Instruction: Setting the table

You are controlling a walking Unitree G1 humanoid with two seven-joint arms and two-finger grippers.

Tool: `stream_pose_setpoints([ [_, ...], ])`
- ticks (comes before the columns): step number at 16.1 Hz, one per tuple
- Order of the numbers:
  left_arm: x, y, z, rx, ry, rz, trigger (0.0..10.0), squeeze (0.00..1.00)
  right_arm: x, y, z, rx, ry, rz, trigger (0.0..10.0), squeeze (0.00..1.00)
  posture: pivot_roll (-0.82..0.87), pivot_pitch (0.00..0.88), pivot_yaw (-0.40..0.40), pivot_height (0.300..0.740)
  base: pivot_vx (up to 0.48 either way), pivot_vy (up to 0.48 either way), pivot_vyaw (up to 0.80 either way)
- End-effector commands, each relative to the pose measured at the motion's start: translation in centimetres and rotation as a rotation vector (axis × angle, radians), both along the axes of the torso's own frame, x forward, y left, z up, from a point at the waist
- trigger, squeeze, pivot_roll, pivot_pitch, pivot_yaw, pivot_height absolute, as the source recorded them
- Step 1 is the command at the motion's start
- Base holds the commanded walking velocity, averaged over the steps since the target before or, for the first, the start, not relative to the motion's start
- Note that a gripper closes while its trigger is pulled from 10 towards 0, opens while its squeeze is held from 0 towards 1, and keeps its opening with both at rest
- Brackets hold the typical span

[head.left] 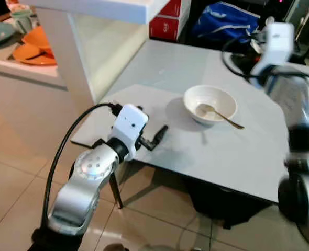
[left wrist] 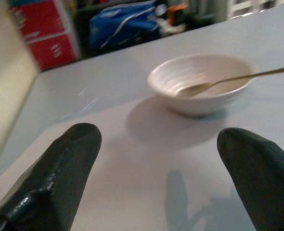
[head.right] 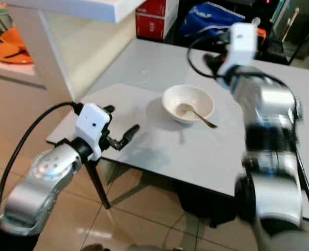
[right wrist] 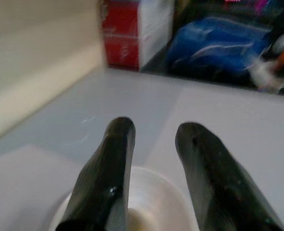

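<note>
- A white bowl (head.left: 210,103) stands on the grey table (head.left: 238,157), toward the middle and well in from the near edge.
- A spoon (head.left: 221,116) lies in the bowl — its head down on the bottom, its handle leaning over the rim on the side nearer the right-hand edge of the table.
- The left gripper (head.left: 157,137) hovers over the near left corner of the table, pointing toward the bowl but apart from it.
- In the left wrist view its two black fingers (left wrist: 60,178) stand wide apart with nothing between them; the bowl and spoon show beyond them.
- The right gripper (right wrist: 154,159) is above the table to the right of the bowl, on the raised right arm (head.right: 264,120).
- In the right wrist view its fingers (right wrist: 106,178) are a narrow gap apart, holding nothing — the bowl's white rim sits just below them.
- Beyond the far edge of the table are a red-and-white box (head.right: 155,18) and a blue bag (head.right: 209,23).
- Orange plates (head.left: 36,47) sit on a counter off to the far left.
</note>
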State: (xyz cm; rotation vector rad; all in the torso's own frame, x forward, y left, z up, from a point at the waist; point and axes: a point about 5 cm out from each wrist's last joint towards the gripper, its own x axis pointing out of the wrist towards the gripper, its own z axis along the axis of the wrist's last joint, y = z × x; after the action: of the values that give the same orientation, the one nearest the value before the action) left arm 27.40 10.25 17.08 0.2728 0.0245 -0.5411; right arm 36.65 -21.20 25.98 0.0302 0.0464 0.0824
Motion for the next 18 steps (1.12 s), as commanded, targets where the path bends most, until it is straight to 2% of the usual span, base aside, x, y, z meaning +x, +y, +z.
stream_pose_setpoints([
  [1, 0.9, 0.5, 0.2, 0.029, -0.037, 0.062, 10.0, 0.0, -1.3, -0.5, 0.6, -0.03, -0.097, -0.048, 10.0, 0.0, 0.05, 0.0, -0.009, 0.74, 0.0, 0.0, 0.0],
  [2, 1.3, 0.6, 0.5, 0.019, -0.053, 0.061, 10.0, 0.0, -3.0, -0.6, 0.1, -0.022, -0.145, -0.075, 10.0, 0.0, 0.04, 0.0, -0.002, 0.74, 0.0, 0.0, 0.0],
  [4, 2.1, 0.9, 1.1, -0.04, -0.064, 0.115, 10.0, 0.0, -7.2, 0.7, -2.2, -0.07, -0.214, -0.049, 10.0, 0.0, 0.02, 0.0, 0.017, 0.74, 0.0, 0.0, 0.0],
  [5, 2.3, 0.9, 1.3, -0.046, -0.08, 0.125, 10.0, 0.0, -8.1, 1.2, -3.0, -0.043, -0.219, -0.047, 10.0, 0.0, 0.01, 0.0, 0.022, 0.74, 0.0, 0.0, 0.0],
  [6, 2.6, 0.7, 1.6, -0.067, -0.111, 0.14, 10.0, 0.0, -9.7, 1.9, -5.0, -0.023, -0.205, -0.072, 10.0, 0.0, 0.01, 0.0, 0.022, 0.74, 0.0, 0.0, 0.0],
  [7, 2.7, 0.6, 1.8, -0.07, -0.133, 0.138, 10.0, 0.0, -10.3, 2.1, -5.9, -0.025, -0.197, -0.082, 10.0, 0.0, 0.01, 0.0, 0.023, 0.74, 0.0, 0.0, 0.0],
  [8, 2.9, 0.4, 2.0, -0.081, -0.149, 0.14, 10.0, 0.0, -10.9, 2.3, -7.0, 0.052, -0.163, -0.122, 10.0, 0.0, 0.01, 0.0, 0.024, 0.74, 0.0, 0.0, 0.0],
  [11, 3.0, 0.5, 2.1, -0.057, -0.154, 0.134, 10.0, 0.0, -11.3, 3.2, -7.0, 0.068, -0.177, -0.113, 10.0, 0.0, 0.02, 0.016, 0.023, 0.74, 0.0, 0.0, 0.0],
  [14, 3.5, 0.9, 1.9, -0.043, -0.159, 0.175, 10.0, 0.0, -11.4, 3.3, -7.2, 0.07, -0.17, -0.098, 10.0, 0.0, 0.02, 0.036, 0.009, 0.74, 0.0, 0.0, -0.69],
  [18, 3.7, 1.1, 2.5, -0.076, -0.164, 0.194, 10.0, 0.0, -11.4, 3.6, -7.6, 0.071, -0.143, -0.078, 10.0, 0.0, 0.03, 0.048, 0.005, 0.74, 0.156, 0.0, -0.8],
])
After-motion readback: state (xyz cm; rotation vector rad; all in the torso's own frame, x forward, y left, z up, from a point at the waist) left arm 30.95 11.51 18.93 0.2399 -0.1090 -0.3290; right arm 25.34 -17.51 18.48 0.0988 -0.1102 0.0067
